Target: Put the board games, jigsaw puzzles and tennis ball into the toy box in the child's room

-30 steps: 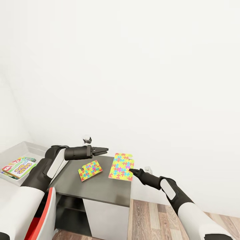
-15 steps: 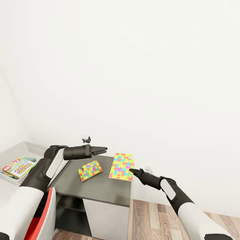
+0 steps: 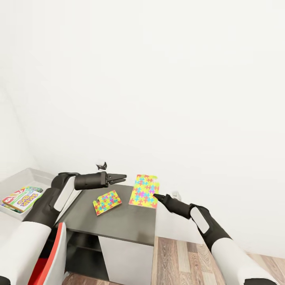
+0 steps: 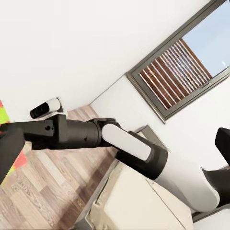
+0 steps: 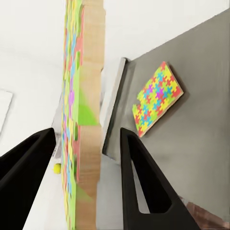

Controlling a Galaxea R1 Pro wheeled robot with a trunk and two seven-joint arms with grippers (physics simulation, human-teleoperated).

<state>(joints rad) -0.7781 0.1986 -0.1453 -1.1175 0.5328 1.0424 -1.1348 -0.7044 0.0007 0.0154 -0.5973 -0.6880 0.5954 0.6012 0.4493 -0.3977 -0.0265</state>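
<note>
The right gripper (image 3: 155, 195), grasping the larger jigsaw puzzle (image 3: 144, 190), has lifted it off the bench (image 3: 118, 221) since a second ago; the left gripper (image 3: 122, 177) hovers released.

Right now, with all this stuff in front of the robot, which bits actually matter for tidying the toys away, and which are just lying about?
Part of the job:
- larger jigsaw puzzle, between the right gripper's fingers
- smaller jigsaw puzzle on the dark cabinet top
- board game inside the toy box
- tennis ball

Just lying about:
- window
- wood floor
</note>
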